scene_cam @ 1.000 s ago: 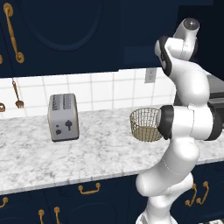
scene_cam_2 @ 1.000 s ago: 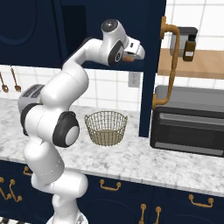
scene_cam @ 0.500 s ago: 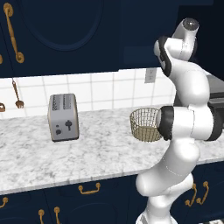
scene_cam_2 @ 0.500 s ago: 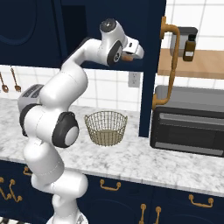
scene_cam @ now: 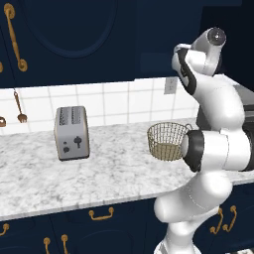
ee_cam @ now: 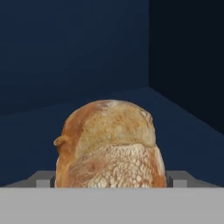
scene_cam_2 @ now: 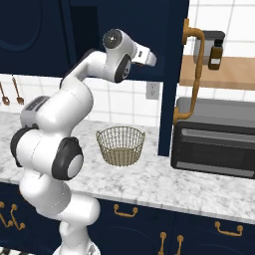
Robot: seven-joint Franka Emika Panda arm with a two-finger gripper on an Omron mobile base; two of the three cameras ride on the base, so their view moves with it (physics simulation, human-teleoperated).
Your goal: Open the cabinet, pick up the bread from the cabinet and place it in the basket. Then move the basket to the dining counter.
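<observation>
1. Bread (ee_cam: 110, 146): small round crusty roll, golden top, floury crackled face toward the hand camera. Judging by looks: light, firm crust over a soft crumb, rough enough not to slip, will dent if squeezed hard.
2. Best hold, I'd say: across the widest part, low on both flanks, with only light closing force.
3. Location: it is held in the gripper, on its way out of the cabinet (scene_cam_2: 172, 60), a dark side wall to its right in the hand view.
4. Relative to the gripper (ee_cam: 111, 179): roll lies right between the two finger tips, one on each flank, very close in. The pads touch the crust.
5. Jaws stand wide, clamped on the roll.
6. Basket (scene_cam_2: 120, 145) sits empty on the marble counter (scene_cam: 44, 183) below the cabinet, near the arm; toaster (scene_cam: 72, 132) well left of it.
</observation>
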